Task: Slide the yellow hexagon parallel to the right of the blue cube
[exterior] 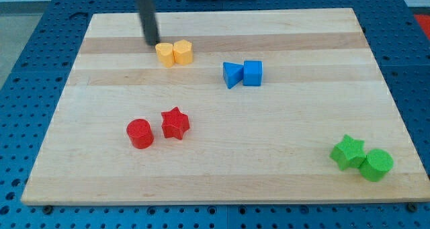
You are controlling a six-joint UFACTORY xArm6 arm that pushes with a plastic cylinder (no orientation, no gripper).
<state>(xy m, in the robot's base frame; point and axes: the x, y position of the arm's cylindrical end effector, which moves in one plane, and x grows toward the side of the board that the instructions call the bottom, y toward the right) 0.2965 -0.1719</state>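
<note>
The yellow hexagon (183,52) sits near the view's top, left of centre, touching an orange-yellow block (165,55) on its left whose shape I cannot make out. The blue cube (252,73) lies to the right and slightly lower, touching a blue triangular block (232,74) on its left. My tip (152,42) is just up and left of the orange-yellow block, close to it, with a small gap.
A red cylinder (140,133) and a red star (175,123) lie at lower left. A green star (348,152) and a green cylinder (376,164) sit at the lower right corner. The wooden board (302,34) lies on a blue pegboard.
</note>
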